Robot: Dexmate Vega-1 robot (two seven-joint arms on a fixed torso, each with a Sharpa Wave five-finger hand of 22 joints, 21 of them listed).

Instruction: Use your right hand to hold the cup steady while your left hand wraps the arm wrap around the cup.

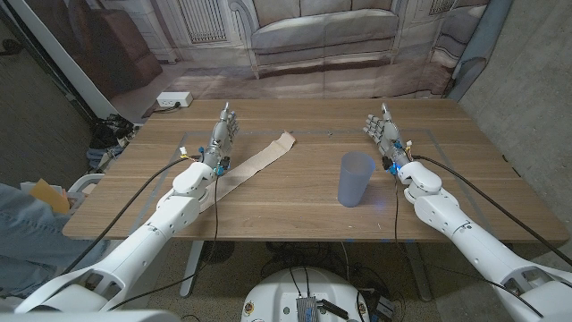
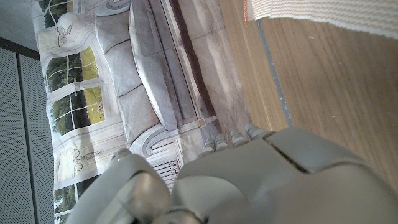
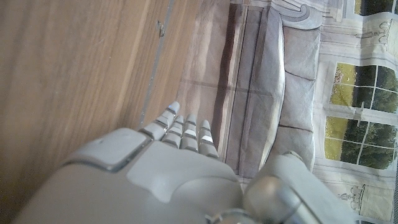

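A: Where's the cup sitting?
B: It's standing upright on the counter, right of centre, just beside the right hand but not touching it.
A: And the arm wrap?
B: It's lying flat in a diagonal strip, near the left hand.
A: Fingers?
B: Both hands are holding nothing, with fingers stretching straight out and close together.

Cup and arm wrap on the tabletop

The translucent pale-blue cup stands upright, mouth up, just beside the right hand, toward the left hand. The beige ribbed arm wrap lies flat and unrolled, running diagonally just beside the left hand.
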